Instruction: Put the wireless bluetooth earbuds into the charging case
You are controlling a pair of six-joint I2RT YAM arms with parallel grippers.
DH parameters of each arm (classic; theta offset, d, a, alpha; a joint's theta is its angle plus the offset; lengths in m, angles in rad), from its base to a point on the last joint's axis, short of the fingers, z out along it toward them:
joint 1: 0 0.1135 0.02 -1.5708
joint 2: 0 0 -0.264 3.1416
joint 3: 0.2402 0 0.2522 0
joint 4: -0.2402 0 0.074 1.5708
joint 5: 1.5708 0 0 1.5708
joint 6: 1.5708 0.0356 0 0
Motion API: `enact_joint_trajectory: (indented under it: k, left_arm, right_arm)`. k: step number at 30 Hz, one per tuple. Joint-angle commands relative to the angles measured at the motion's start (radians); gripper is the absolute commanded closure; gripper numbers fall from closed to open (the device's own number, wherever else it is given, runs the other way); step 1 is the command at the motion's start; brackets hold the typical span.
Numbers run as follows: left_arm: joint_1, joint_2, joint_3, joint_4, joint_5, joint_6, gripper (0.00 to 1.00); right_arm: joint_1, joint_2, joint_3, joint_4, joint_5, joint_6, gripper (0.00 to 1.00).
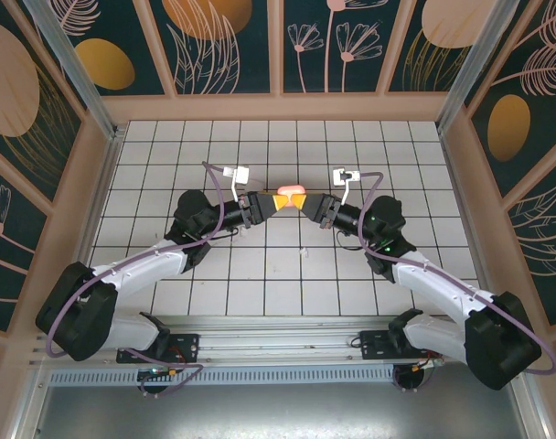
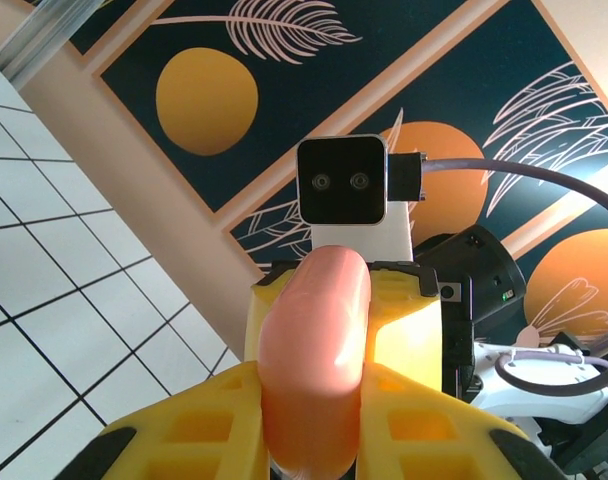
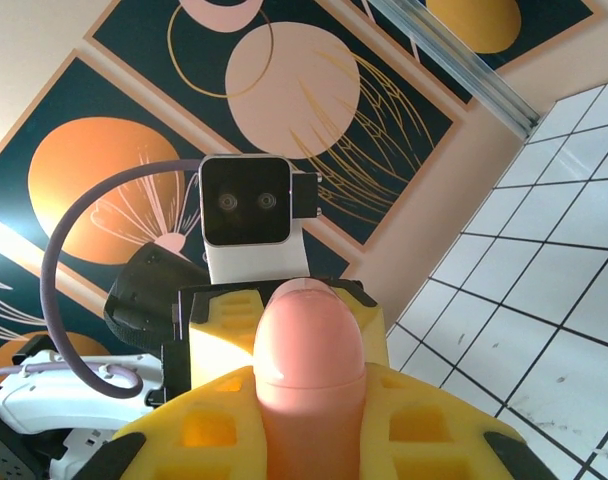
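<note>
The salmon-pink charging case (image 1: 289,195) hangs above the middle of the tiled floor, held between both grippers. My left gripper (image 1: 276,200) is shut on its left end. My right gripper (image 1: 304,201) is shut on its right end. In the left wrist view the case (image 2: 314,350) is a smooth rounded body squeezed between my yellow fingers (image 2: 184,430). In the right wrist view the case (image 3: 309,340) shows a lid seam and looks closed. A tiny white piece (image 1: 304,249), likely an earbud, lies on the tiles below the grippers. Other earbuds are out of view.
The white tiled floor (image 1: 168,146) is walled by patterned panels (image 1: 223,46) at the back and sides. Each wrist view faces the other arm's camera block (image 2: 342,195) (image 3: 246,200). Both arm bases sit on the rail at the near edge (image 1: 278,343).
</note>
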State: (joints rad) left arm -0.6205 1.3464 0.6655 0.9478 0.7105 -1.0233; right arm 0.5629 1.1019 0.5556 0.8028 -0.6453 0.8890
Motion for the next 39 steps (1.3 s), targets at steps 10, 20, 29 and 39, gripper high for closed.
enact_joint_trajectory:
  k: [10,20,29,39]
  left_arm:
    - [-0.009,-0.036,0.009,0.040,0.064,0.062,0.78]
    - [-0.009,-0.177,0.079,-0.425,-0.082,0.535,1.00]
    - [-0.009,-0.354,0.099,-0.808,-0.227,1.052,1.00]
    - [-0.009,-0.383,0.096,-0.901,-0.199,1.245,1.00]
  right_arm:
    - [0.011,0.018,0.058,-0.015,-0.047,-0.034,0.94]
    - [0.009,-0.018,0.296,-0.577,0.016,-0.363,0.37]
    - [0.012,-0.080,0.528,-1.019,0.037,-0.762,0.28]
    - [0.071,-0.051,0.403,-0.914,0.000,-0.909,0.29]
